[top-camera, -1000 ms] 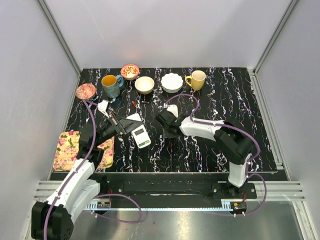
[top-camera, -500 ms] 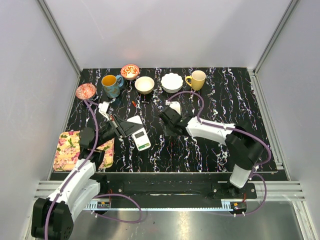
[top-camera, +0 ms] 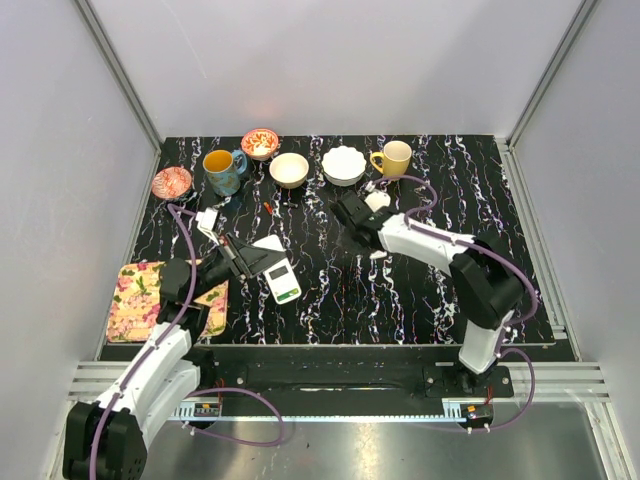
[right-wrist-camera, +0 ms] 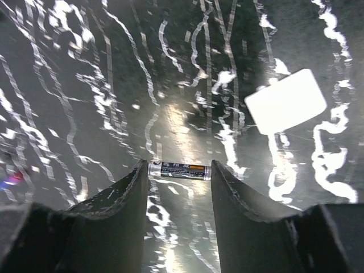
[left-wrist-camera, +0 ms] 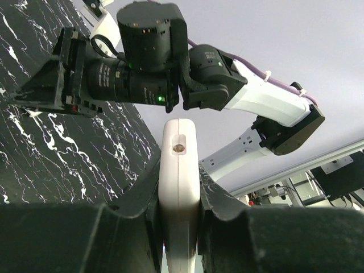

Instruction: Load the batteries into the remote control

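Observation:
My left gripper (top-camera: 240, 258) is shut on the remote control (top-camera: 277, 268), a flat white slab. In the left wrist view the remote control (left-wrist-camera: 179, 193) stands on edge, squeezed between the two black jaws of the left gripper (left-wrist-camera: 179, 173). My right gripper (top-camera: 349, 208) hangs over the black table in front of the white scalloped bowl. In the right wrist view one of the batteries (right-wrist-camera: 179, 170), a slim cylinder with a dark label, is pinched end to end between the tips of the right gripper (right-wrist-camera: 179, 174). A thin white cover panel (right-wrist-camera: 286, 101) lies flat on the table beyond.
Along the back edge stand a red patterned dish (top-camera: 172, 182), a blue cup (top-camera: 222, 170), a red bowl (top-camera: 260, 142), a cream bowl (top-camera: 289, 169), the white scalloped bowl (top-camera: 343, 164) and a yellow mug (top-camera: 394, 158). A floral cloth (top-camera: 135, 298) lies front left. A small red piece (top-camera: 268, 207) lies near the cream bowl.
My right arm has swung away from the remote, back and to the right toward the white bowl. The left gripper still holds the remote in about the same place.

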Available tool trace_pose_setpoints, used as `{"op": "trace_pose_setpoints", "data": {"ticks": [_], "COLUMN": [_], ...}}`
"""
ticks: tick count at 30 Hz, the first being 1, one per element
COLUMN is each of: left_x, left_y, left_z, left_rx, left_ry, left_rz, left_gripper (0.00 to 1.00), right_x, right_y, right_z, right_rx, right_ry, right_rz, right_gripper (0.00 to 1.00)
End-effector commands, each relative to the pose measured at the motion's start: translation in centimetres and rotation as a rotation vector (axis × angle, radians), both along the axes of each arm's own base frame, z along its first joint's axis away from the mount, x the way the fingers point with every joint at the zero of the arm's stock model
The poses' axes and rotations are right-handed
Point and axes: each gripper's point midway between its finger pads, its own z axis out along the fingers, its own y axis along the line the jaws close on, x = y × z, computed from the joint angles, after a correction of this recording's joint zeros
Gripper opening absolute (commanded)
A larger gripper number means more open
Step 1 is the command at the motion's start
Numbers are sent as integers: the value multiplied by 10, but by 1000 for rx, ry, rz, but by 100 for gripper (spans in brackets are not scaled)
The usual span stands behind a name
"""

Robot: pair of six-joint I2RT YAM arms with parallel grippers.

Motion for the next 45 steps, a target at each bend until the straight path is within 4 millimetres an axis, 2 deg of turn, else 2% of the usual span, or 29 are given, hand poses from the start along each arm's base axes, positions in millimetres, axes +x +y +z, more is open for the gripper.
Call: {"op": "trace_pose_setpoints", "data": {"ticks": [1, 2, 3, 5, 10, 14, 15, 17, 20, 21, 22, 25, 34, 39, 43, 45], "left_x": [1, 1, 0, -1, -2, 0, 1, 1, 3, 3, 3, 3, 4, 3, 3, 3], "left_y": [4, 5, 5, 6, 7, 8, 8, 8, 8, 8, 8, 8, 8, 8, 8, 8], "left_z": [12, 14, 15, 15, 12, 10, 9, 9, 7, 6, 6, 5, -1, -1, 1, 3], "left_rx": [-16, -19, -22, -31, -51, -61, -62, -66, -67, -67, -67, -64, -56, -53, -53, -53], "left_ry": [-65, -68, -73, -68, -51, -44, -41, -38, -30, -27, -26, -25, 2, 3, -2, -5], "left_rz": [42, 46, 47, 50, 61, 69, 71, 72, 76, 76, 79, 78, 79, 77, 76, 76], "left_gripper": [0, 0, 0, 0, 0, 0, 0, 0, 0, 0, 0, 0, 0, 0, 0, 0], "right_x": [17, 18, 22, 18, 10, 4, 6, 1, 0, -2, -5, -11, -18, -12, -3, 4], "right_y": [14, 17, 22, 29, 33, 21, 21, 6, 1, 1, 0, -2, -5, -1, 1, 4], "right_z": [12, 4, 7, -1, -35, -44, -40, -40, -39, -40, -42, -48, -54, -42, -21, 0], "right_rx": [115, 143, 176, 242, 305, 278, 271, 200, 164, 155, 146, 117, 85, 94, 90, 103], "right_ry": [40, 70, 79, 148, 285, 296, 288, 279, 275, 281, 297, 324, 353, 334, 289, 243], "right_rz": [-274, -349, -384, -494, -647, -759, -771, -817, -826, -824, -824, -815, -768, -717, -629, -571], "right_gripper": [0, 0, 0, 0, 0, 0, 0, 0, 1, 4, 16, 31, 58, 78, 83, 84]}}
